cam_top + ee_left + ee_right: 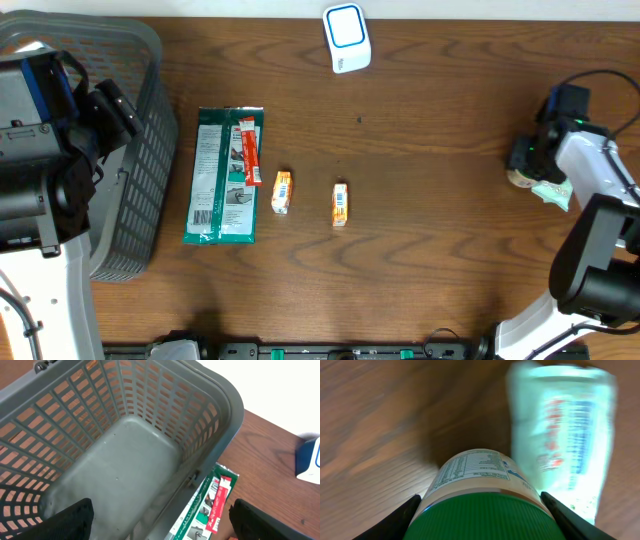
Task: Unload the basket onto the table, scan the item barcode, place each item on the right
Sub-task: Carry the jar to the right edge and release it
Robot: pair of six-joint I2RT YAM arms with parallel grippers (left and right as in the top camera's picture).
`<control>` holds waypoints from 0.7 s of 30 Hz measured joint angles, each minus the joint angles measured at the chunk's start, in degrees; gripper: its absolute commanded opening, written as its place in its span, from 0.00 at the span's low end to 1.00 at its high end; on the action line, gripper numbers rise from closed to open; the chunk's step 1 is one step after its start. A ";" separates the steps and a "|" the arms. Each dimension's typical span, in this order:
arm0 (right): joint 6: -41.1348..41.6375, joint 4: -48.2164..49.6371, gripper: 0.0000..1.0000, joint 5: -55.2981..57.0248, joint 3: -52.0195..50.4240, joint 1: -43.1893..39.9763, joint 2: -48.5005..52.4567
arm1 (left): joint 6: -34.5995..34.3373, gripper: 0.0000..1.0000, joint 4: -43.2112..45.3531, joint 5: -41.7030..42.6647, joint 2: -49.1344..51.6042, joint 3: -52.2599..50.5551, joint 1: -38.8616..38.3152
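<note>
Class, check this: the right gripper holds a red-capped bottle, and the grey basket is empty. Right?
No: the right wrist view shows the cap on the bottle is green. The right gripper does hold it, and the basket is empty.

Bright, even light, soft shadows on the table [450, 150]. Right wrist view blurs; the bottle [480, 477] stays sharp, the pale packet [562, 435] glares white.

Basket [140, 150] on table [430, 130] at 9 o'clock, flat packet [226, 175] just beside it. Small pack [282, 191] then second small pack [340, 203] at centre. Scanner [347, 37] at 12 o'clock; bottle [475, 472] with pouch [552, 192] just beside it at 3 o'clock.
</note>
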 measured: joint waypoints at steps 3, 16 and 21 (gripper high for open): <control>2.29 0.17 0.64 -0.22 -0.02 -3.17 0.00 | 0.00 0.88 0.00 0.00 0.00 0.00 0.00; 3.72 -8.15 0.99 -4.33 6.12 -6.01 -0.02 | 0.00 0.88 0.02 0.00 0.00 0.00 0.00; 3.80 -21.90 0.99 -6.73 19.87 -5.84 -0.11 | 0.00 0.88 0.00 0.00 0.00 0.00 0.00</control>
